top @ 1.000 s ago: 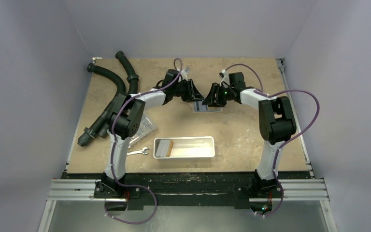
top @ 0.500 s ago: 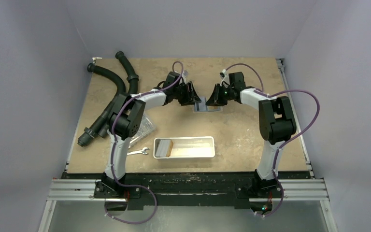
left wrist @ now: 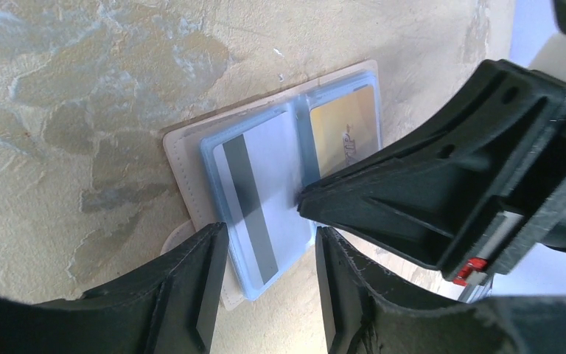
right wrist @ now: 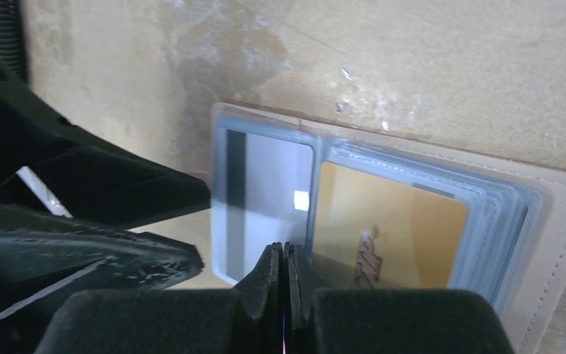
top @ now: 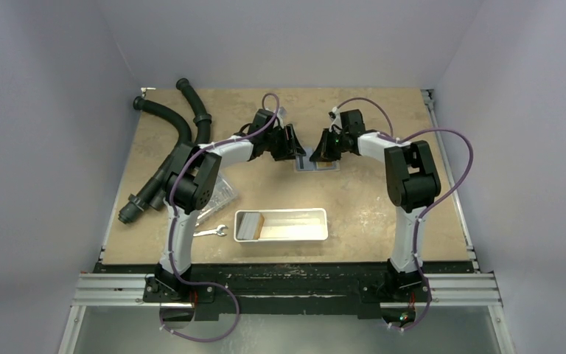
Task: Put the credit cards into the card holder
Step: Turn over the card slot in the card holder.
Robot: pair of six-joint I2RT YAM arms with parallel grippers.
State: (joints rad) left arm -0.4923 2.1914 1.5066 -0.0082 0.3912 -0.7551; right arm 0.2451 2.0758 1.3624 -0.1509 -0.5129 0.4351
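Two arms in the top view reach inward and meet over the holder [top: 325, 167]. It lies open on the desk [top: 383, 206] in the far half, about midway between the left and right edges. The left tool [top: 293, 144] and right tool [top: 322, 147] hang close together above it. A white tray [top: 287, 237] sits by the middle of the near edge, with cards [top: 254, 223] leaning at its left end. A wrench [top: 211, 232] lies just left of the tray, and black hoses [top: 166, 118] sprawl toward the far left corner.

From the left wrist, the holder [left wrist: 184, 166] shows its beige rim and two blue panels. A striped card [left wrist: 258, 195] fills one panel and a gold card [left wrist: 343, 129] the other. The left tool [left wrist: 269, 291] is released: its fingers stand apart, with the striped card's near end showing between them. The right tool [left wrist: 306, 206] comes in from the side, its tip at the fold between the panels.

From the right wrist, the right tool [right wrist: 285, 269] is clenched with its fingers pressed flat together. Whether it pinches anything cannot be told. Beyond it lie the striped card [right wrist: 269, 195] and the gold card [right wrist: 387, 228] in the holder [right wrist: 560, 221]. The left tool [right wrist: 203, 228] gapes beside the striped panel.
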